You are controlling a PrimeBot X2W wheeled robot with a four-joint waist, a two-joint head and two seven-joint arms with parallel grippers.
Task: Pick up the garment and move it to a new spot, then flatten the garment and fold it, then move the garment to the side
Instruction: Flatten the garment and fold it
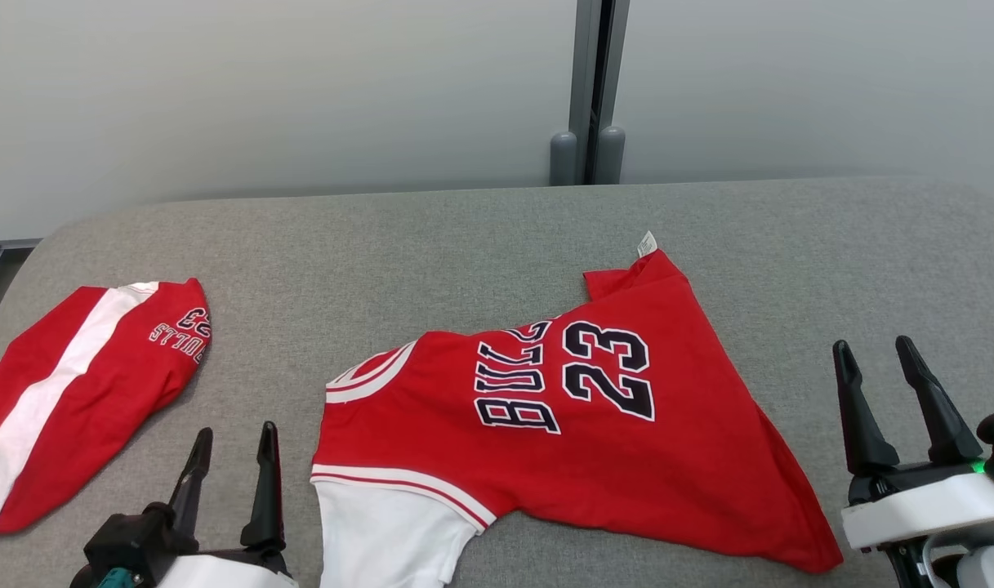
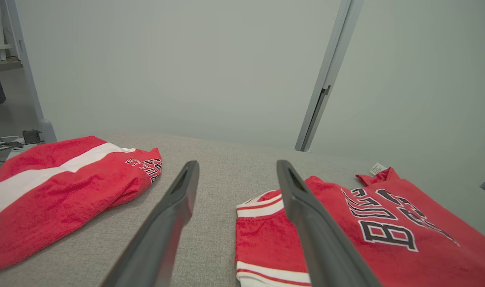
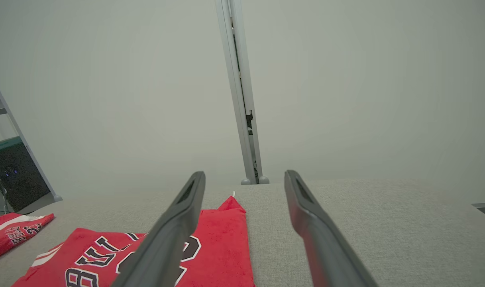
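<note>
The short-sleeved red jersey with dark "BULLS 23" lettering (image 1: 578,425) lies print-up near the middle of the table, turned sideways to me: its white-trimmed neckline faces my left, and its hem trails off to my right in an uneven, rumpled slant. A white sleeve panel (image 1: 382,531) hangs toward the near edge, and a small white label (image 1: 647,242) sticks out at the far corner. In the left wrist view the jersey (image 2: 425,255) sits to the right of the fingers; in the right wrist view it (image 3: 222,239) sits low and left. My left gripper (image 1: 237,430) (image 2: 237,163) hovers just beside the sleeve with its jaws released and nothing between them. My right gripper (image 1: 872,343) (image 3: 244,173) waits off the hem side, apart from the cloth, its jaws likewise spread and empty. Well to my left lies a second red garment with a broad white stripe (image 1: 80,392) (image 2: 59,187) (image 3: 11,231), bundled at the corner of the grey fabric-covered table (image 1: 464,245). Pale wall panels joined by a grey post (image 1: 588,90) stand behind.
</note>
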